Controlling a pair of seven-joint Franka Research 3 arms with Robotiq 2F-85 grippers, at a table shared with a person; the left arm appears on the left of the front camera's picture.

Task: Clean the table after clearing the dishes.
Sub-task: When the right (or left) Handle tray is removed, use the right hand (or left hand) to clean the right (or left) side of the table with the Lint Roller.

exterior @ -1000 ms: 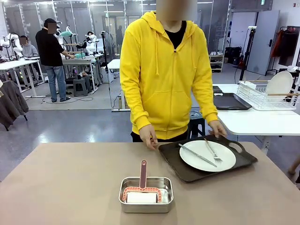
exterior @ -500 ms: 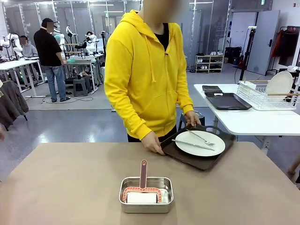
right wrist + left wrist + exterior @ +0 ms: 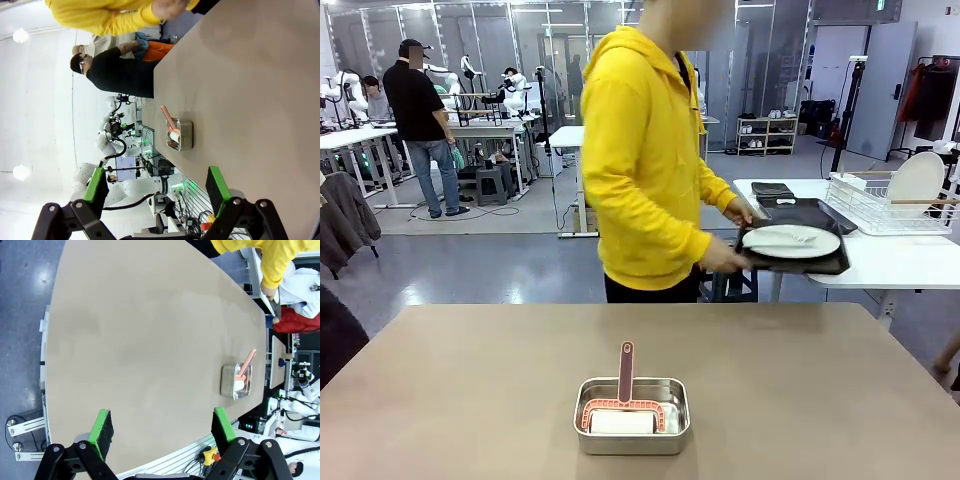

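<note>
The taupe-brown table (image 3: 470, 380) lies in front of me, its top also in the left wrist view (image 3: 140, 340) and the right wrist view (image 3: 250, 90). A person in a yellow hoodie (image 3: 640, 150) has turned away from it, carrying a dark tray (image 3: 798, 262) with a white plate (image 3: 792, 241) and cutlery toward the white side table (image 3: 880, 262). A second dark tray (image 3: 806, 212) rests on that side table. My left gripper (image 3: 162, 427) hangs open above the table near its edge. My right gripper (image 3: 156, 189) is open too, nothing between its fingers.
A small steel pan (image 3: 631, 414) holding a white roller with a pink handle (image 3: 625, 372) sits near the table's front middle, seen also as the pan (image 3: 236, 381) and the pan (image 3: 180, 135). A wire rack (image 3: 890, 200) with a plate stands on the side table.
The person lifted the tray with plate and cutlery off the taupe table, turned to the right and now holds it over the white side table.
</note>
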